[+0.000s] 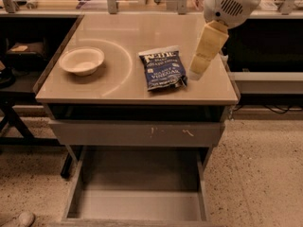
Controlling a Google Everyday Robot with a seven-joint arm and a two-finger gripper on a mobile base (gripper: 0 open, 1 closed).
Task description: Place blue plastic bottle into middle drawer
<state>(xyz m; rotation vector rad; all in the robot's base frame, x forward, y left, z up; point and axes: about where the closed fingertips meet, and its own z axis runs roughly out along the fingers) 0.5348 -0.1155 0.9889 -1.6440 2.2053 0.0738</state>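
Speckled floor [258,174] ran under a tan-topped bench [142,27] that filled the centre of the frame, with cluttered shelving and cables along the top edge. White bowl [81,60] sat upright on the left part of the bench top, well apart from everything else. Blue chip bag [162,69], dark blue with white lettering, lay flat and slightly skewed on the bench, right of centre, not in any drawer. Robot arm [232,1] came in from the upper right corner, white housing with vent slots. Its pale gripper [196,72] pointed down and to the left, tip just beside the bag's right edge; contact with the bag could not be told, and whether the gripper was released or clenched could not be told either. Below the bench top a closed grey drawer front [137,134] showed pale scratches. Under that, the middle drawer [137,205] was pulled out toward the bottom of the frame, grey, shallow, low side walls, flat floor with nothing visible in it.
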